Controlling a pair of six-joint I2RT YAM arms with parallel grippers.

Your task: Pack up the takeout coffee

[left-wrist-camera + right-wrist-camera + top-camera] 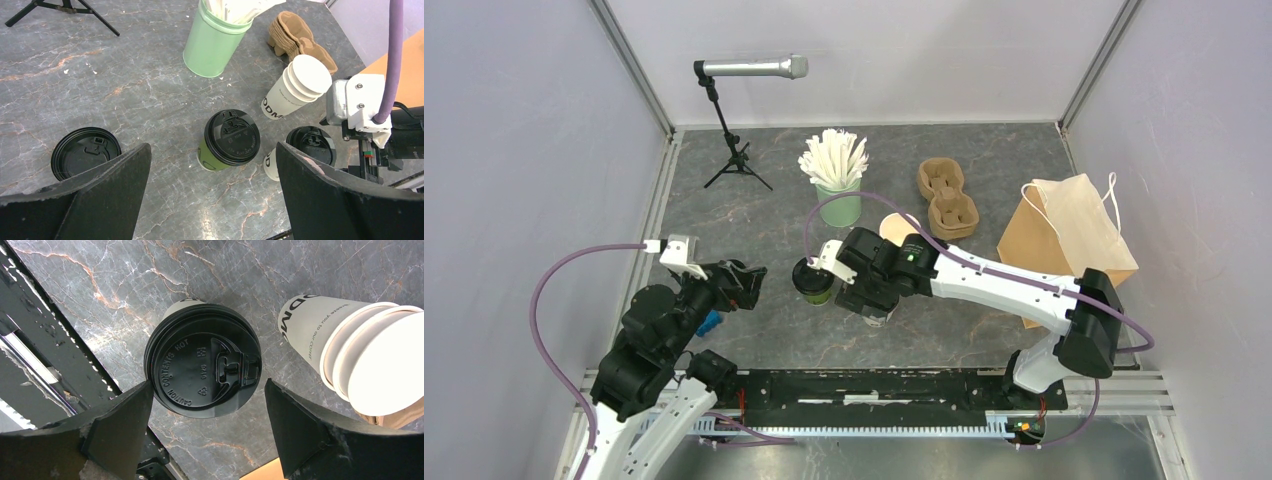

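Note:
The olive-green takeout coffee (pixel 227 142) (pixel 814 281) stands upright under its black lid near the table's middle. Just right of it stands the white takeout coffee (pixel 202 367) (pixel 307 145), also with a black lid. In the top view my right arm covers most of it. My right gripper (pixel 207 390) (pixel 864 298) hovers over the white cup, jaws open on either side of the lid without touching it. To the left of the olive cup, my left gripper (pixel 212 147) (pixel 749 280) is open and holds nothing.
A loose black lid (pixel 86 152) lies left of the olive cup. A stack of lidless cups (pixel 300 87) (pixel 360 350) stands upright behind the white cup. Further back are a mint-green cup of white sticks (pixel 839 200), cardboard cup carriers (pixel 947 195), a paper bag (pixel 1064 240) and a microphone stand (pixel 734 120).

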